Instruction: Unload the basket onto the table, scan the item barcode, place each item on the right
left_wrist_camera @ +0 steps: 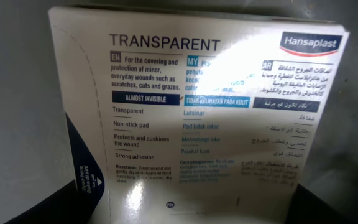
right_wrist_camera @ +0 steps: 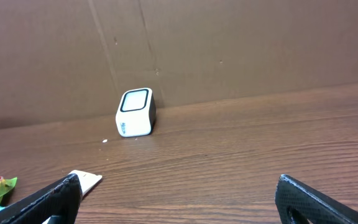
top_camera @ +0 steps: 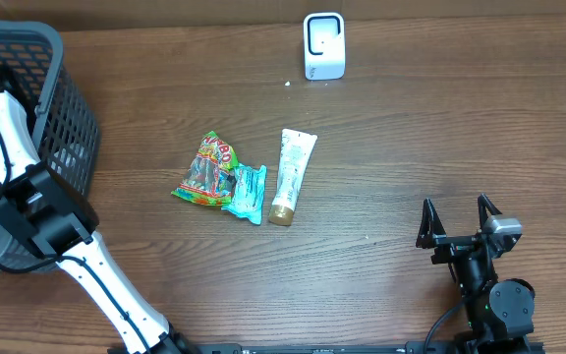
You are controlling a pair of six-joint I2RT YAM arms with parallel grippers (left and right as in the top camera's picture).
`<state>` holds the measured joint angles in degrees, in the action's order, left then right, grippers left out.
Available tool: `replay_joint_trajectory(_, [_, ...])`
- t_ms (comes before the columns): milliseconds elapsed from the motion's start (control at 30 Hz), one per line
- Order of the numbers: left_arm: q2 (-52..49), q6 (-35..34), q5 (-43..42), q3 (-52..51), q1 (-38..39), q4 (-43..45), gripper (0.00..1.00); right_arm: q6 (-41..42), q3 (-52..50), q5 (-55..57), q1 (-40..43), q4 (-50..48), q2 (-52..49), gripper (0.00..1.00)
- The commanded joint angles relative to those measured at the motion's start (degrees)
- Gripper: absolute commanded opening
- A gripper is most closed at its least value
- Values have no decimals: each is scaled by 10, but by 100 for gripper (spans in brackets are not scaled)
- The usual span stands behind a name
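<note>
A white Hansaplast plaster box (left_wrist_camera: 197, 112) fills the left wrist view, its printed back face toward the camera. My left gripper (left_wrist_camera: 185, 214) straddles it, with one dark finger (left_wrist_camera: 36, 208) at the box's lower left edge and the other at its lower right. The jaws stand wide, and whether they touch the box I cannot tell. Overhead, the left arm (top_camera: 3, 118) reaches into the dark basket (top_camera: 72, 123), which hides the gripper and the box. The white scanner (top_camera: 323, 46) (right_wrist_camera: 135, 112) stands at the table's far edge. My right gripper (top_camera: 460, 218) (right_wrist_camera: 179, 193) rests open and empty near the front right.
A candy bag (top_camera: 205, 169), a teal packet (top_camera: 247, 192) and a white tube (top_camera: 291, 175) lie together mid-table. The tube's end (right_wrist_camera: 89, 182) shows beside the right gripper's left finger. A brown cardboard wall (right_wrist_camera: 229, 43) stands behind the scanner.
</note>
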<state>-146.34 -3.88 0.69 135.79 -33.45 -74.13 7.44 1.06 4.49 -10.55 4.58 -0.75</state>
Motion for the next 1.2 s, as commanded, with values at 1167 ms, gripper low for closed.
replay_joint_trajectory(1167, [-46, -30, 24, 294, 0, -212, 50, -2, -6, 4, -2, -2, 5, 100])
